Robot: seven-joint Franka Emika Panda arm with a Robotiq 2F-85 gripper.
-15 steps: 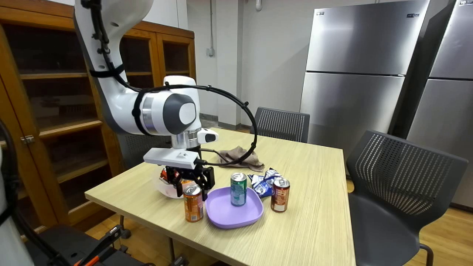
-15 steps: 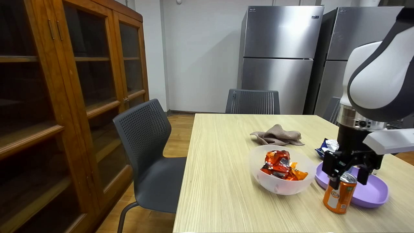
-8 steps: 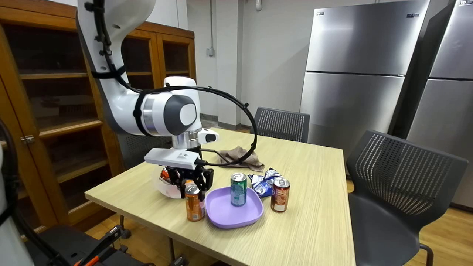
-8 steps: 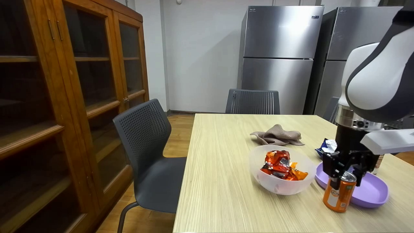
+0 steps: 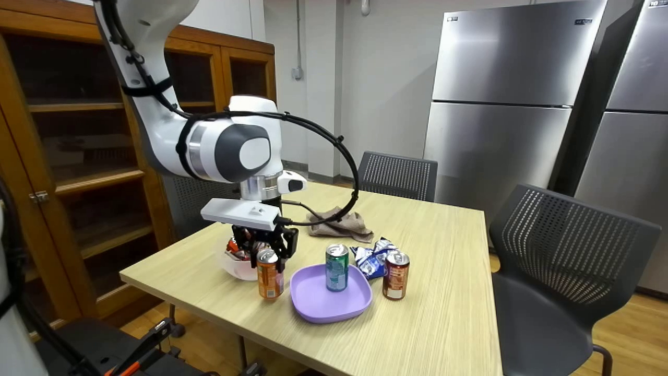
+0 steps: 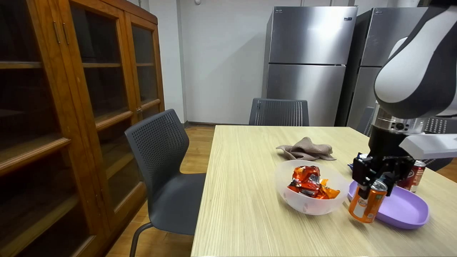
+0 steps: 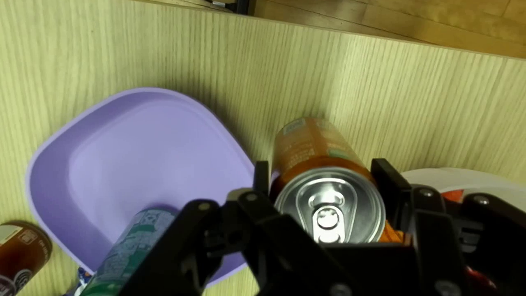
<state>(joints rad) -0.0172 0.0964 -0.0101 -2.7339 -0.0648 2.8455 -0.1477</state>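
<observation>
My gripper (image 5: 268,262) is shut on an orange can (image 5: 270,282), with one finger on each side near its top. It holds the can a little above the table, beside the purple plate (image 5: 323,309). In the wrist view the orange can (image 7: 314,148) shows its silver lid between the fingers (image 7: 261,174). The gripper (image 6: 376,191) and can (image 6: 365,207) also show in an exterior view, between the plate and a translucent bowl (image 6: 310,207). A green can (image 5: 336,274) stands on the plate. A dark red can (image 5: 395,279) stands beyond it.
The bowl holds red and orange snack packets (image 6: 307,182). A blue snack packet (image 5: 370,261) lies behind the plate, by the dark red can. A brown cloth (image 6: 307,150) lies farther back. Chairs (image 6: 160,153) stand around the table (image 6: 246,200); its edge is near the can.
The fingers have shut on the orange can. The arm has risen, and the can has come up off the table with it, shifting slightly toward the bowl. The other things stay put.
</observation>
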